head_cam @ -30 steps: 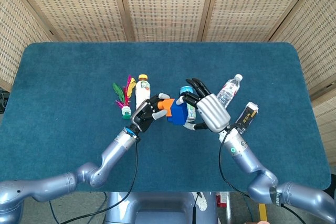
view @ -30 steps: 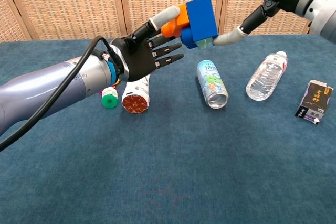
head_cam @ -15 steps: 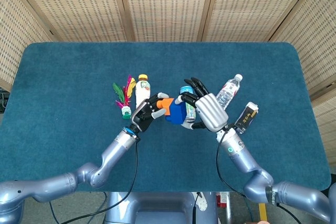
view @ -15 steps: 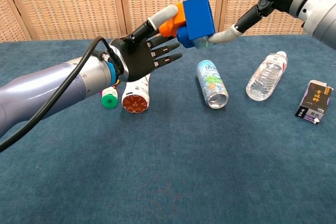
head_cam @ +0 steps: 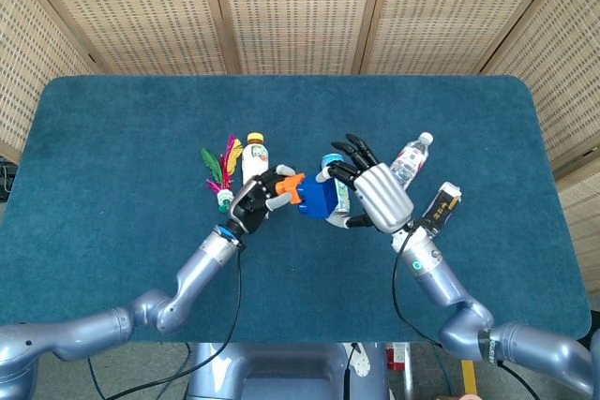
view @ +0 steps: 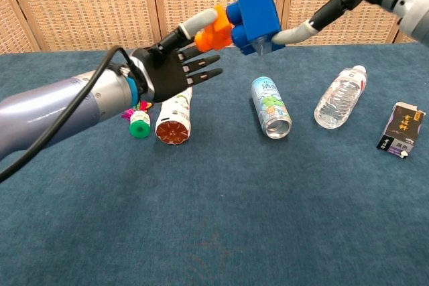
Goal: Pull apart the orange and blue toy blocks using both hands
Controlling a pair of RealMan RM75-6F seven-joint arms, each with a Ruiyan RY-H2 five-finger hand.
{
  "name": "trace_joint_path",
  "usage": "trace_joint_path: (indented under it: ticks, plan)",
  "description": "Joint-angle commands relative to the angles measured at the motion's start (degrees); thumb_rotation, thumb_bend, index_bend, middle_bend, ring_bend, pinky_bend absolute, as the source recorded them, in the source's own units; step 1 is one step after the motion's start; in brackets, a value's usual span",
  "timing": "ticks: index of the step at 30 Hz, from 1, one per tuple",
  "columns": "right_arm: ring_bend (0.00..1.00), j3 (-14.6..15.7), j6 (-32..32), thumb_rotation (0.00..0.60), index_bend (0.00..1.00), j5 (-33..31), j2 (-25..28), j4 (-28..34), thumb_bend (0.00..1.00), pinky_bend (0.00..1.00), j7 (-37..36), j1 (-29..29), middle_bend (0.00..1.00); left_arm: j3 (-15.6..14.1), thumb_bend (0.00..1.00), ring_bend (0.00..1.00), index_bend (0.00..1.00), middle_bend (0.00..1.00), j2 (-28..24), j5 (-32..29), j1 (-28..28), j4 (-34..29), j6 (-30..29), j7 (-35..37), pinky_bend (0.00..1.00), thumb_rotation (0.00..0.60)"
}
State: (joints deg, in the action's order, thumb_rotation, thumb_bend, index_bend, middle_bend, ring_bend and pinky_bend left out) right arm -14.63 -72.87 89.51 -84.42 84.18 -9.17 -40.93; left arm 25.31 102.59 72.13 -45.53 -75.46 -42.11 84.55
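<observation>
The orange block [head_cam: 289, 186] [view: 213, 30] and the blue block [head_cam: 319, 198] [view: 258, 17] are held in the air over the middle of the table. My left hand [head_cam: 255, 201] [view: 171, 72] pinches the orange block from the left with its other fingers spread. My right hand [head_cam: 375, 196] grips the blue block from the right; the chest view shows only part of the hand. In the chest view the blue block's round pegs show between the two blocks, which sit close together. I cannot tell whether they still touch.
On the blue table cloth [view: 221, 232] lie a drinks can [view: 271, 106], a clear water bottle [view: 340, 96] [head_cam: 409, 158], a small dark carton [view: 401, 128] [head_cam: 441, 207], a white bottle [view: 174, 117] [head_cam: 253, 156] and a feathered shuttlecock [view: 139, 125] [head_cam: 220, 170].
My left hand has drawn the orange block to the left, away from the blue one. The blue block's pegs now show between them. My right hand has tilted and shifted slightly.
</observation>
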Motion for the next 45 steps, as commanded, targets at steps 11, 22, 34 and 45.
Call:
trace_joint_path:
  ticks: [11, 22, 34, 45]
  plan:
    - [0.13, 2.42, -3.28, 0.6, 0.63, 3.31, 6.56, -2.18, 0.3, 0.0, -3.23, 2.72, 0.61, 0.5, 0.37, 0.0, 0.53, 0.51, -8.82, 0.8, 4.71, -0.16, -0.2, 2.86, 0.0, 0.6]
    - [0.04, 8.21, 3.86, 0.6, 0.21, 0.52, 11.02, -3.02, 0.05, 0.0, 6.68, 5.6, 0.18, -3.91, 0.38, 0.0, 0.53, 0.51, -21.82, 5.57, 9.02, -0.26, -7.23, -23.83, 0.0, 0.6]
    - [0.0, 8.2, 7.21, 0.6, 0.0, -4.38, 16.09, 6.21, 0.0, 0.0, 12.99, 7.05, 0.0, -6.9, 0.11, 0.0, 0.0, 0.0, -24.77, 0.11, 10.97, -1.35, -11.28, -48.63, 0.0, 0.6]
    - [0.0, 10.56, -3.31, 0.6, 0.0, 1.03, 18.85, 6.75, 0.0, 0.0, 11.16, 13.61, 0.0, -11.26, 0.0, 0.0, 0.0, 0.0, -31.8, 2.93, 17.77, -7.54, -20.74, -58.45, 0.0, 0.6]
